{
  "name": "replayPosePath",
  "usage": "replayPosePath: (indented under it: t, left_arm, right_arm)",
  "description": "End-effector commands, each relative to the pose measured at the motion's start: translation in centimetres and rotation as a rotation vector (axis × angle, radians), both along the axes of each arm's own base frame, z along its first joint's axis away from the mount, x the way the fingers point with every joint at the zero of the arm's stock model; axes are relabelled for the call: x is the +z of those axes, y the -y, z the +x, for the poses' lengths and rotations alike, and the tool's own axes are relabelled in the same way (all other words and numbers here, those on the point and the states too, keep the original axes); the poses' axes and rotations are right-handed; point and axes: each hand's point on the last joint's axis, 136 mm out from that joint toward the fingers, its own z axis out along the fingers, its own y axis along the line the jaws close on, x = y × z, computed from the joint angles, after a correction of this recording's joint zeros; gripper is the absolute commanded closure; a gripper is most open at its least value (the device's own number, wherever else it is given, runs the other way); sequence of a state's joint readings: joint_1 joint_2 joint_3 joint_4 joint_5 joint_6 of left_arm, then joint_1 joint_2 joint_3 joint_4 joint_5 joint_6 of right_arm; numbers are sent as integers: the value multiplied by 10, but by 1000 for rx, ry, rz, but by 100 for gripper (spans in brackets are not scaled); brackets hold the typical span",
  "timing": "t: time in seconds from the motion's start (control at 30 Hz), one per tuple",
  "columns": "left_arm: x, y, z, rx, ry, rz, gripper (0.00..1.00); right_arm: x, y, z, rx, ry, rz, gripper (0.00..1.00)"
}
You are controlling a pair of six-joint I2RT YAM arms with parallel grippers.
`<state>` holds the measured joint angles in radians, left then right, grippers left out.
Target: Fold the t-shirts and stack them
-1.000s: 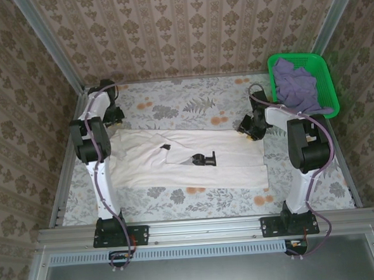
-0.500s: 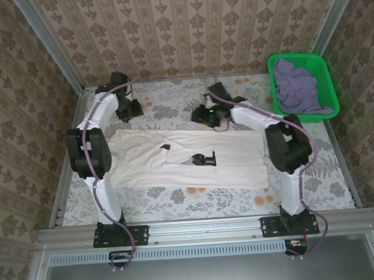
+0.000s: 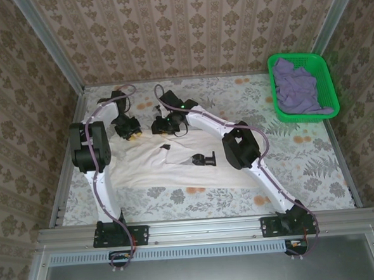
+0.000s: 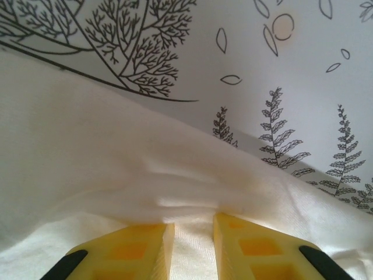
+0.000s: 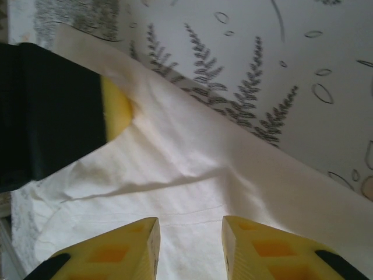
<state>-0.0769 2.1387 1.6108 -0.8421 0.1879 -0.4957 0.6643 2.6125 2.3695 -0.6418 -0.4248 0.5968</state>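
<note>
The cream shirt (image 3: pixel 144 165) lies flat, soft and creased, on the floral table (image 3: pixel 302 158).

Left gripper (image 4: pixel 192 221): yellow fingers narrowly parted at a bunched ridge of cloth. Whether it grips cannot be told.

Right gripper (image 5: pixel 190 221): released, over smooth cloth.

The purple shirt (image 3: pixel 295 89) lies crumpled in the mesh basket (image 3: pixel 326 84).

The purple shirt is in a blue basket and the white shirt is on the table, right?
Not quite. The top view shows the basket is green, not blue. The purple shirt is in it, and the white shirt is on the table.

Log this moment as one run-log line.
left gripper: part open at cream shirt far edge | right gripper: open over it | lavender shirt: in basket
</note>
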Motion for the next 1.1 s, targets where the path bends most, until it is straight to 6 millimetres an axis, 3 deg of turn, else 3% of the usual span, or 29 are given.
replayPosePath:
  t: [0.0, 0.2, 0.4, 0.57, 1.07]
  left_arm:
    - [-14, -9, -9, 41, -50, 7, 74]
    - [-18, -8, -8, 54, -62, -18, 74]
    - [-17, -6, -6, 64, -62, -37, 73]
    - [-19, -4, -6, 65, -66, -46, 73]
    - [-22, -1, -3, 57, -67, -55, 72]
  right_arm:
    - [-12, 16, 5, -27, -7, -74, 65]
    - [-18, 11, 11, -27, -6, -70, 65]
    - [-20, -2, 4, 9, -40, -44, 66]
    - [-24, -1, 0, 13, -54, -59, 67]
    - [-17, -8, -11, 58, -70, -35, 76]
